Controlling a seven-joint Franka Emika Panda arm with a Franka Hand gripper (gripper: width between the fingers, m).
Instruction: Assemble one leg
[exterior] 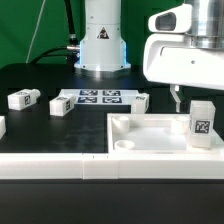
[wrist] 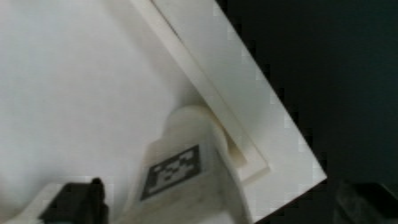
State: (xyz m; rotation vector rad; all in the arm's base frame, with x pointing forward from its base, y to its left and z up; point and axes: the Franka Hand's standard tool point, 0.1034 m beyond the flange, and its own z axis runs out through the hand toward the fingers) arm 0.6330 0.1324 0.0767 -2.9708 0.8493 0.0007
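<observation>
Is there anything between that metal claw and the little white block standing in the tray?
Nothing. In the exterior view, only bare tray floor lies between the gripper and the leg.

low front exterior view, wrist view close above tray (wrist: 107,90)

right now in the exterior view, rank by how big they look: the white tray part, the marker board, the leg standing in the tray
1. White tray part, clearly largest.
2. Marker board.
3. Leg standing upright in the tray.

The leg is nearer the camera than the board, so that gap may be exaggerated or understated; the tray's lead is safe.
</observation>
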